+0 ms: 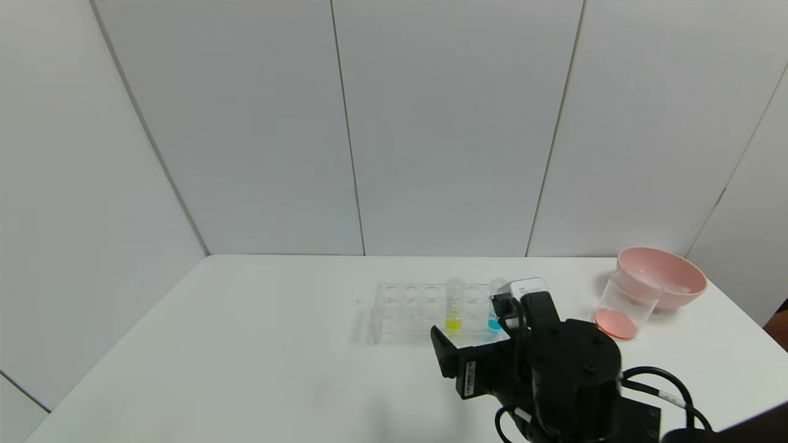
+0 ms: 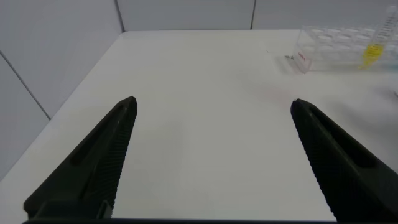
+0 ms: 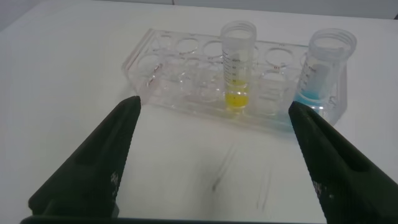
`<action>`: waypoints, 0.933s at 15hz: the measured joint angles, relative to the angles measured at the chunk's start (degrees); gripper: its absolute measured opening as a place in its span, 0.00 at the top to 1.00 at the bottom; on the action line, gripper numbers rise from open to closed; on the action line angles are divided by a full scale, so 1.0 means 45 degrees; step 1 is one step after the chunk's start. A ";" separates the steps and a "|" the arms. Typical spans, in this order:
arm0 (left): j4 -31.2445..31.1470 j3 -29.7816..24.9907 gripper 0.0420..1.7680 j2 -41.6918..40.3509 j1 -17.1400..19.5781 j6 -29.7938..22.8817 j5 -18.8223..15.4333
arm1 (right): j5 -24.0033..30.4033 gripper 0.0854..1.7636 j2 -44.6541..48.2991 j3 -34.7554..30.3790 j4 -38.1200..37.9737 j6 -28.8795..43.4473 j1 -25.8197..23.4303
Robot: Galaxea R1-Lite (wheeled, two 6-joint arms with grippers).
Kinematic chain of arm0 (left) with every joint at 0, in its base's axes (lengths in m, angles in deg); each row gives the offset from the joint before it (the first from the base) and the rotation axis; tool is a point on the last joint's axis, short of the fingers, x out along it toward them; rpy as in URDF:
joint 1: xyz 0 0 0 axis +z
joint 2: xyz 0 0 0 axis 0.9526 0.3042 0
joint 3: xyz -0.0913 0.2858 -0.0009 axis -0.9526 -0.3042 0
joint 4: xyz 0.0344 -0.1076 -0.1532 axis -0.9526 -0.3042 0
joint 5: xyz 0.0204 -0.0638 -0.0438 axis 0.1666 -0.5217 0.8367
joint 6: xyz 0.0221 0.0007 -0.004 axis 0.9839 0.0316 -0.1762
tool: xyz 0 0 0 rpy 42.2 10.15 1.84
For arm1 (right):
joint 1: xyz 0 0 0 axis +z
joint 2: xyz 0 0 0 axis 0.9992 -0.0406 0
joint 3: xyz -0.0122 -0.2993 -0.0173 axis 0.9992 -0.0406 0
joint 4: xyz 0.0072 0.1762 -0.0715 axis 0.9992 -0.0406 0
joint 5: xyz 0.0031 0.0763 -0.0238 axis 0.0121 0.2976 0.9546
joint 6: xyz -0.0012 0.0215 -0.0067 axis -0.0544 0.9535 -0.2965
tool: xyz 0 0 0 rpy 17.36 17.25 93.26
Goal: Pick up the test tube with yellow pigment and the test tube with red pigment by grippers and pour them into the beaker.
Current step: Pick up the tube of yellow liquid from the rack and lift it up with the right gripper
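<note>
**Right claw facing the rack, fingers spread**

The right gripper [image 3: 214,158] is hovering with its fingers released and gripping nothing. Just ahead, the test tube with yellow pigment [image 3: 237,65] is standing upright in the clear rack [image 3: 168,68], a blue-liquid tube [image 3: 323,65] standing off to its side. Farther off to the claw's right, the beaker [image 1: 626,303] is holding red liquid, sitting beside the pink bowl [image 1: 668,277]. The left gripper [image 2: 214,155] is spread open over the bare table [image 2: 205,87].

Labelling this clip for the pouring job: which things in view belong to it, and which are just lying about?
Job:
- yellow-pigment test tube, upright in the rack
- beaker, reddish liquid at its bottom
- right claw, open before the rack

Lying about:
- blue-liquid tube
- clear tube rack
- pink bowl
</note>
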 joint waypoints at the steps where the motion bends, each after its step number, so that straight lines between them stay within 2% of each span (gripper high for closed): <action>1: 0.0000 0.0000 0.00 0.0000 0.0005 0.0000 0.0000 | 0.0000 0.04 -0.0520 0.0498 0.0019 -0.0135 -0.0138; 6: -0.0005 0.0000 0.00 0.0000 0.0005 0.0000 0.0000 | 0.0000 0.04 -0.2278 0.2297 -0.0016 -0.0498 -0.0783; 12: 0.0000 0.0000 0.00 0.0000 0.0000 0.0000 0.0000 | 0.0019 0.04 -0.3308 0.3321 -0.0054 -0.0840 -0.1262; 14: 0.0000 0.0000 0.00 0.0000 0.0000 0.0000 0.0000 | 0.0065 0.26 -0.3565 0.3627 -0.0084 -0.0889 -0.1365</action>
